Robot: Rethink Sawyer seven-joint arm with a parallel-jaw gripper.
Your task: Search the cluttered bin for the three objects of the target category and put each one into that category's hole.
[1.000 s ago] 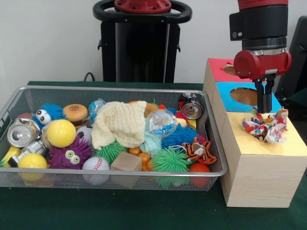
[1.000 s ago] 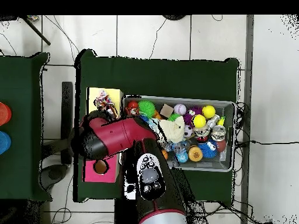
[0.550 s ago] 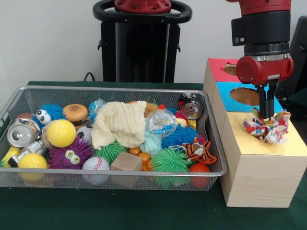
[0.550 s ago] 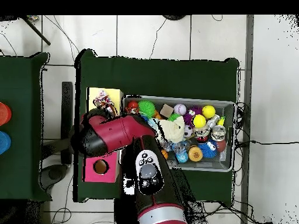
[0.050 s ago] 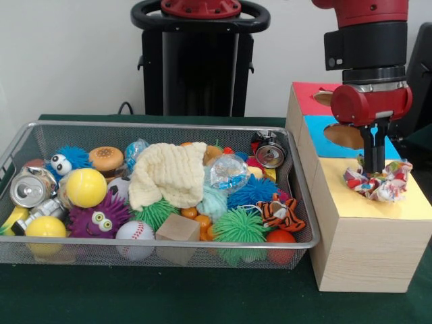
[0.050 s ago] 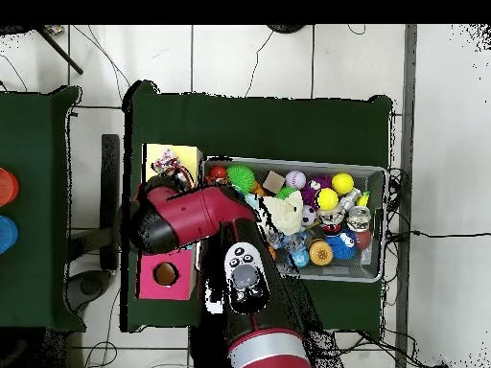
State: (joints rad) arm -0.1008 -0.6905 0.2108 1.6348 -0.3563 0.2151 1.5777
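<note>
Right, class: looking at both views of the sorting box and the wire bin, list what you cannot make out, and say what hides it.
- Gripper, front view: its tips are buried in the colourful cloth bundle, so open or shut is unclear.
- Yellow section's hole: the bundle covers it in both views.
- Blue section, overhead view: hidden under the red arm.
- Bin bottom: toys beneath the cream cloth are hidden.

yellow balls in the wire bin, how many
2: one smooth yellow ball beside the crushed can, one at the bin's front left corner. Others may be buried.
</note>
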